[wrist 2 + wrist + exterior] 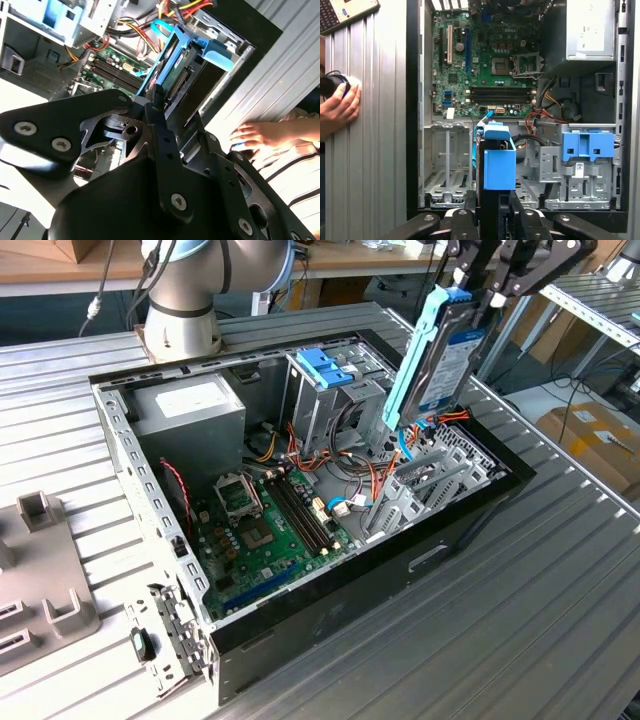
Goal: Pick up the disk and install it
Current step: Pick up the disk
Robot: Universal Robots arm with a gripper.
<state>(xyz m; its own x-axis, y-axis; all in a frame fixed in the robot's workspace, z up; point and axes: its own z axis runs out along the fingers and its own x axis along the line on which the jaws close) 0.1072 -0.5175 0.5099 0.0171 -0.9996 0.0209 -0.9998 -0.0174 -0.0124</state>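
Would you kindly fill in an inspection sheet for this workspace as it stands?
Surface: ribbed metal table carrying an open computer case.
Job's things: disk held upright over the case, not seated.
Clutter: grey fixture on the table at the exterior view's left.
Grippers: gripper shut on the disk's upper end.
Cables: red, yellow and orange wires loose inside the case, below the disk.
Surroundings: a hand rests on the table beside the case; cardboard box at the exterior view's right.
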